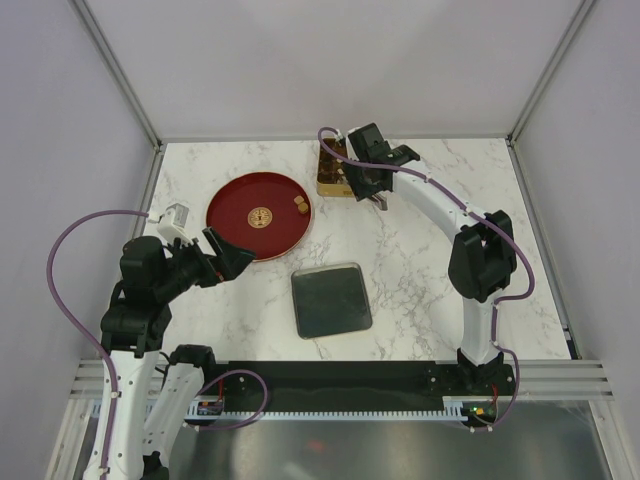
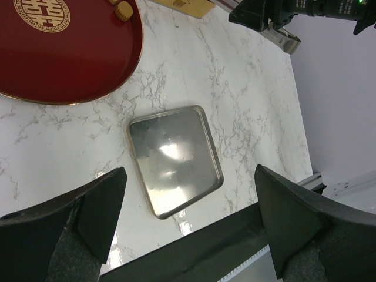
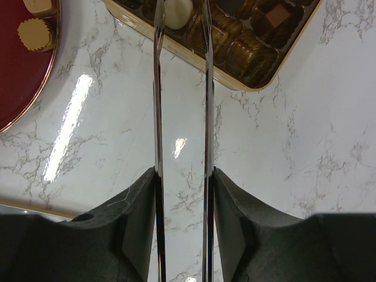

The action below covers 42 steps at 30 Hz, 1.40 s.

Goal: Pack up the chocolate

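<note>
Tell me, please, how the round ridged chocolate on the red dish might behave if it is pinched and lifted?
The ridged chocolate is small, so probably light. Its round, ridged side may let it twist or slip between the thin, smooth jaws of the right gripper. Being chocolate, it would likely dent under a hard squeeze.

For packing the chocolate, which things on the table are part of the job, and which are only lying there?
Part of the job: two loose chocolates, the red dish under them, the partly filled gold box.
Only lying there: the square silver tray, probably; nothing touches it.
</note>
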Motion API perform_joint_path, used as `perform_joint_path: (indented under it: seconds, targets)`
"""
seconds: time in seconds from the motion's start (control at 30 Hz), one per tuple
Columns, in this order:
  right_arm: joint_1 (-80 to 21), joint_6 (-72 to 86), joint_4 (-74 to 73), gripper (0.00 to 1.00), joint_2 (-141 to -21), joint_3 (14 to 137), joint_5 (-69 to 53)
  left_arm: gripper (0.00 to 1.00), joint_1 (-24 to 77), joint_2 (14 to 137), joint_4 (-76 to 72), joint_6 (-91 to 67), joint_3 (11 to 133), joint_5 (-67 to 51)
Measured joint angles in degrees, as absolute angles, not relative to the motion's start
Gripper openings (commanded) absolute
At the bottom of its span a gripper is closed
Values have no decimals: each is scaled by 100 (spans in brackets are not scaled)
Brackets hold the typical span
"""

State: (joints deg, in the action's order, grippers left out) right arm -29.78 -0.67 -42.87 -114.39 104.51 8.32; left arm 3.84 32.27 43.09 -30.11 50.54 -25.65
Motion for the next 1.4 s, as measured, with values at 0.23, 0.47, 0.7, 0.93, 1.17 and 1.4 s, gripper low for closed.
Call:
perform_joint_path:
  seconds: [0.23,0.47,0.7,0.93,1.17,1.4]
  targets:
    - [-2978,-67,-4292,48,-11439,10722,805,98,384,3227,4311,-3011,5054,-2567]
    - [-3183,-64,-4263,48,-11437,10836,733,98,384,3225,4309,-3011,5054,-2567]
    - [-3868,-62,-4200,47,-11437,10554,711,98,384,3218,4311,-3011,5054,-2567]
    - [-4268,-43,-4198,48,-11437,10427,646,98,384,3218,4311,-3009,5054,-2567]
    - [-4307,113,-4206,48,-11439,10350,687,98,384,3218,4311,-3011,5054,-2567]
    - [-4425,242,-4206,49,-11496,10350,810,98,384,3218,4311,-3011,5054,-2567]
